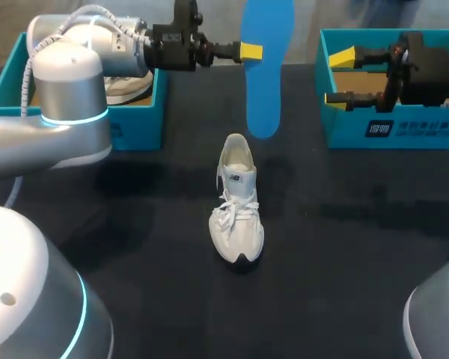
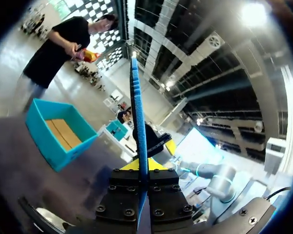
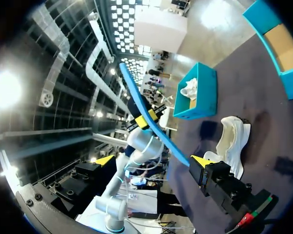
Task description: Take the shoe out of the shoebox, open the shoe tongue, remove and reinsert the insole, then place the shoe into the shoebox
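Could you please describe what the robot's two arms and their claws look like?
The left arm and right arm are rounded silver-grey shells with glowing cyan rings; a pale ribbed cable runs along the left one. The left claw and right claw are matte black with slim fingers tipped bright yellow.

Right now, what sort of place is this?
Probably a robot test bench for shoe handling: a black table, a teal left shoebox and right shoebox, a white shoe, and the left gripper holding a blue insole.

Blue insole [image 1: 269, 90], white shoe [image 1: 237, 206], teal shoebox [image 1: 344, 127], black table [image 1: 135, 224]
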